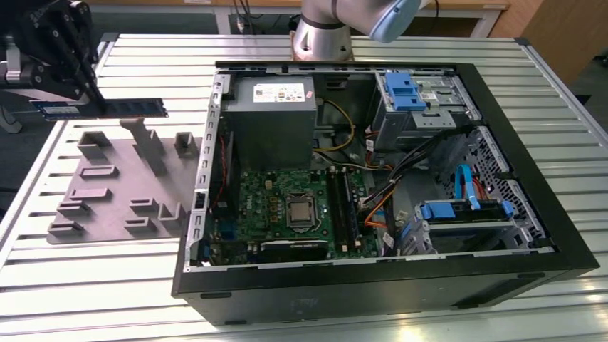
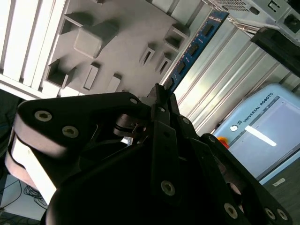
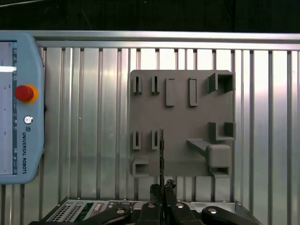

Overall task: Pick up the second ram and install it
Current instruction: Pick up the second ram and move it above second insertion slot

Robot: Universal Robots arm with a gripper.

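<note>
- Slatted metal surface (image 1: pixel 95 285) carries everything, and the arm's base (image 1: pixel 320 39) stands at its far edge in the exterior view.
- The jaws hang in the air at the exterior view's upper left, closed down on the two faces of the ram (image 1: pixel 133 107).
- The ram sits level and on edge in that grip. It is held near its middle, and about as much reaches out from the jaws toward the exterior view's left as toward its right.
- In the second wrist view the ram (image 2: pixel 194 44) runs away from the jaws as a blue strip with a row of dark chips along it.
- In the first wrist view the ram (image 3: pixel 161 150) shows edge-on, a thin dark line rising from between the jaws.
- A grey fixture plate (image 1: pixel 114 199) with raised blocks and slots lies flat on the surface below the jaws. The ram hangs above it, touching none of its blocks.
- An open computer case (image 1: pixel 380 292) lies on its side, well apart from the jaws, to the exterior view's right of the plate.
- Inside the case a green motherboard (image 1: pixel 275 192) lies flat, with long black memory slots (image 1: pixel 344 206) just beside the processor socket (image 1: pixel 300 211). I cannot tell whether any slot is filled.
- A grey power supply (image 1: pixel 270 117) sits in the part of the case nearest the ram.
- A pale blue teach pendant (image 3: pixel 21 103) with a red button (image 3: pixel 24 93) lies apart from the plate in the first wrist view.
</note>
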